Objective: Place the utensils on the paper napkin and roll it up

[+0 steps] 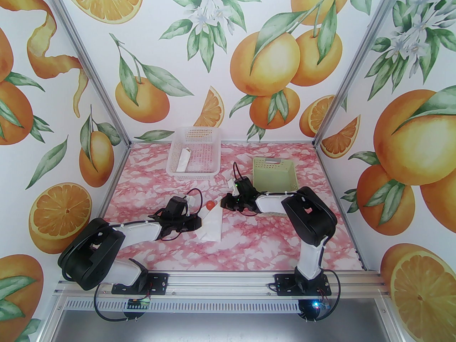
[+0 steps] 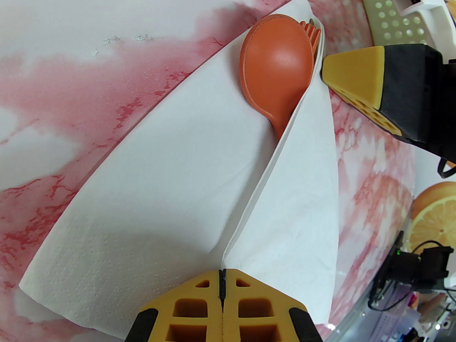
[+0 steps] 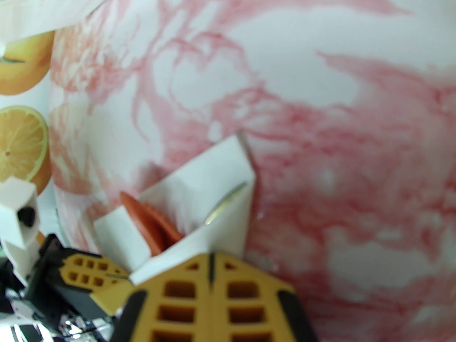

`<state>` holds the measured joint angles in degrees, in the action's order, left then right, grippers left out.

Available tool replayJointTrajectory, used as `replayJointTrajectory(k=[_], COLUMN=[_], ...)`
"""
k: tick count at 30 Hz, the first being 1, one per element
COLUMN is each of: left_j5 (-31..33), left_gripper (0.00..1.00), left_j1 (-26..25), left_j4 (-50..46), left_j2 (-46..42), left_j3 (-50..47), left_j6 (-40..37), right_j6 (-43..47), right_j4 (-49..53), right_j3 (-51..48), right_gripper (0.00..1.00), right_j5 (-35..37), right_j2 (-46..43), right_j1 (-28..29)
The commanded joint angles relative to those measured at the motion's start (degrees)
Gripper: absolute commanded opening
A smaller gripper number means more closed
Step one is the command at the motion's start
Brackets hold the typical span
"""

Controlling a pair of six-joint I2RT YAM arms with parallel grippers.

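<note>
Lying folded around the utensils (image 2: 278, 70), the paper napkin (image 2: 178, 191) is stretching between two grippers. The left gripper (image 2: 222, 272), fingers pressed together, is touching its wide end; the right gripper (image 3: 211, 258), likewise closed, is touching its narrow end.

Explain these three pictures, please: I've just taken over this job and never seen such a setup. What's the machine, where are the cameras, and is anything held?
The machine is two robot arms bolted at the near edge of a pink marbled table. The wide picture looks down from above and behind them; the other two come from a camera on each wrist, with that arm's yellow fingers at the bottom. In the middle lies a folded white napkin with a red-orange spoon and an orange fork poking out. At the back stand a white basket, holding a paper roll, and a green basket. The left gripper is shut at the napkin's wide end, the right gripper shut at the spoon end. Whether either pinches paper, I can't tell.
</note>
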<state>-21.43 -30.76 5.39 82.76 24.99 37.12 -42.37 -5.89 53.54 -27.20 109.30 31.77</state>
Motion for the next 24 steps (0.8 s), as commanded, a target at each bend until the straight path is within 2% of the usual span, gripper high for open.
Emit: replayJointTrajectory(k=[1, 15, 24], left_j5=[1.0, 1.1, 1.3], left_gripper=[0.02, 0.02, 0.02], left_j1=[-0.3, -0.4, -0.5], left_j4=[-2.4, -2.4, -1.7], left_j2=[-0.3, -0.6, -0.5], left_j3=[-1.4, -1.4, -1.4], left_j6=[0.0, 0.2, 0.7], right_j6=[1.4, 3.0, 3.7], right_j4=[0.0, 2.5, 4.7], right_j3=[1.6, 7.2, 2.4], right_gripper=[0.0, 0.0, 0.0], right_j5=[1.3, 0.6, 1.9], right_j2=[2.5, 4.7, -5.6], right_j1=[-1.1, -5.0, -4.6])
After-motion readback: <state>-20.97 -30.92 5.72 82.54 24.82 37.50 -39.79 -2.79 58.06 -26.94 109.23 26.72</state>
